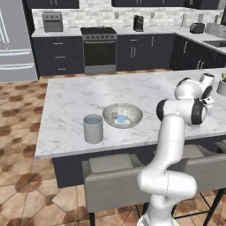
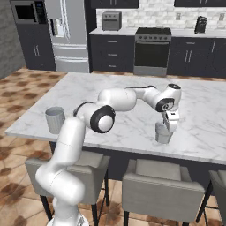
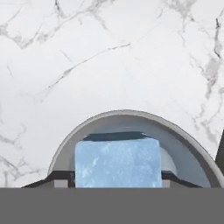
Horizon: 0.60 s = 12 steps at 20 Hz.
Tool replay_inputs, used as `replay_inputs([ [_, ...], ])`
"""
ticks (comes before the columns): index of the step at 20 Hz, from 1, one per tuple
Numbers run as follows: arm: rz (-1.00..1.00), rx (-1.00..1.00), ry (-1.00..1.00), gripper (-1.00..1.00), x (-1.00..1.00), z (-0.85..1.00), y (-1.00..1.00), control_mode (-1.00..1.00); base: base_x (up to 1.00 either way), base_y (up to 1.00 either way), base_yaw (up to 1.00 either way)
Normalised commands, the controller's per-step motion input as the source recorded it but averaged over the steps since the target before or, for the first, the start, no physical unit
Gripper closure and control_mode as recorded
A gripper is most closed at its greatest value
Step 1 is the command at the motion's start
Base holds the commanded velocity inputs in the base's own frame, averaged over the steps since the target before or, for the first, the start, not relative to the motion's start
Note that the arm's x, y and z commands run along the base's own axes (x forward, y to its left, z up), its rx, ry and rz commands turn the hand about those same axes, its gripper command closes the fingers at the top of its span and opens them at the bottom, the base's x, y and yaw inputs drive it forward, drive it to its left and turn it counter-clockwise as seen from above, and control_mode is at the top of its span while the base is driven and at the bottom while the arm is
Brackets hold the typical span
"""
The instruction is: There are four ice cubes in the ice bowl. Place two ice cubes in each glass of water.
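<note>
Stools with grey seats [image 2: 159, 181] line the near edge of the marble bench [image 1: 70, 95], three of them in the right base view. On the bench, near that front edge, stand two grey glasses of water. One glass [image 2: 163, 133] sits directly under the claw [image 2: 170, 127], which points down over its mouth. In the hand view an ice cube [image 3: 117, 162] lies between the fingertips above that glass's rim [image 3: 131, 116]; whether the jaws still press on it or have let go I cannot tell. The other glass [image 1: 93, 128] stands well apart to the left, just beside the ice bowl [image 1: 132, 119]. Inside the bowl pale-blue ice [image 1: 121, 118] shows, but the cubes are too small to count. The white arm's elbow [image 1: 183, 110] blocks the left base view of the glass under the claw. A small potted plant [image 1: 222, 84] sits at the bench's right end. Beyond the bench stand dark cabinets, one oven [image 1: 99, 52], one toaster oven [image 1: 53, 21] and a steel fridge [image 2: 68, 33].
</note>
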Motion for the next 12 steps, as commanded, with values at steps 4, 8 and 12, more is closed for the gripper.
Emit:
replay_inputs([
  [4, 0.0, 0.0, 0.0, -1.0, 0.0, 0.0, 0.03, -1.0, 0.0, 0.0, 0.0],
  [8, 0.0, 0.0, 0.0, -1.0, -0.13, 0.0, 0.15, -1.0, 0.0, 0.0, 0.0],
  [12, 0.0, 0.0, 0.0, -1.0, -0.21, 0.1, 0.19, -1.0, 0.0, 0.0, 0.0],
])
